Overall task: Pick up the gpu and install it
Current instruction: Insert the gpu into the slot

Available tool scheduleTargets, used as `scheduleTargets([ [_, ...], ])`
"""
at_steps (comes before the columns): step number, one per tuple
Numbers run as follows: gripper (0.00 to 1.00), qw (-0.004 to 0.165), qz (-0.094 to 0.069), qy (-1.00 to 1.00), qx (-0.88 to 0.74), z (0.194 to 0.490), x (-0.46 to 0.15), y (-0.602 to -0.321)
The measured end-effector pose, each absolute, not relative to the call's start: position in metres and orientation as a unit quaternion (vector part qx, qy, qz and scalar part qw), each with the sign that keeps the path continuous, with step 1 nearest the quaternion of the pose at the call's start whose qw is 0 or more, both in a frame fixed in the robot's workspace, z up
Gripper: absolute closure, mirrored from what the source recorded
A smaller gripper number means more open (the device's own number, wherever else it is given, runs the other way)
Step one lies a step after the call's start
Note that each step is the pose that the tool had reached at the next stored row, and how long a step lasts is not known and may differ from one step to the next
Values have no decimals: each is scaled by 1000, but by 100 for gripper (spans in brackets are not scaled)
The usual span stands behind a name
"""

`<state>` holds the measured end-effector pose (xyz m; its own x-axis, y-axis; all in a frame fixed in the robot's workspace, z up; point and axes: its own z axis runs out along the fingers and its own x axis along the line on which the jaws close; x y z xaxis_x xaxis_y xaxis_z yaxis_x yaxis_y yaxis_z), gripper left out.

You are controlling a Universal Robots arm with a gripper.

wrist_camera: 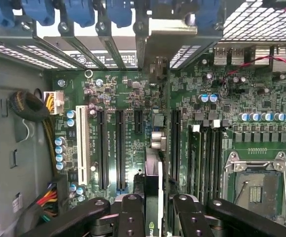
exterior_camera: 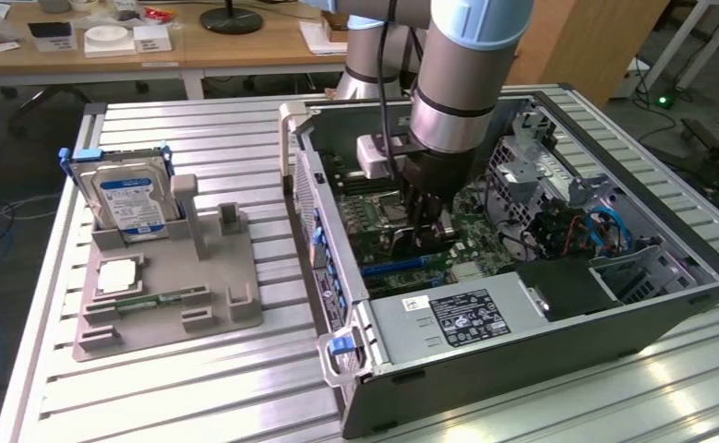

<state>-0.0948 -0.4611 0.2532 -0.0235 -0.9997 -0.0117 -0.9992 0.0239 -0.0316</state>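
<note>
- The gpu [wrist_camera: 153, 190] is held edge-on between the two fingers of the end effector [wrist_camera: 154, 217], which are drawn in narrow on the card's upper edge, as shown in the wrist view.
- In the exterior view the end effector [exterior_camera: 431, 221] is lowered inside the open computer case [exterior_camera: 557, 323], directly above the motherboard [wrist_camera: 118, 103].
- The card is seen standing upright over the motherboard, in line with one of the long black expansion slots [wrist_camera: 119, 148]; whether its connector edge is touching the slot cannot be told.
- The card is judged light, thin and stiff, but fragile: the circuit board and its small components are likely to be harmed by squeezing or twisting.
- It is best taken by the plain upper edge, near the middle, with the flat faces clamped and the connector edge left free.
- The grey holder [exterior_camera: 168, 295] beside the case still carries the hard drive [exterior_camera: 127, 205].
</note>
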Motion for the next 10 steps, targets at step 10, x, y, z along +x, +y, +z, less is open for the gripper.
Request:
scheduleTargets([
  [10,73,15,-7,715,-699,247,-100,-461],
])
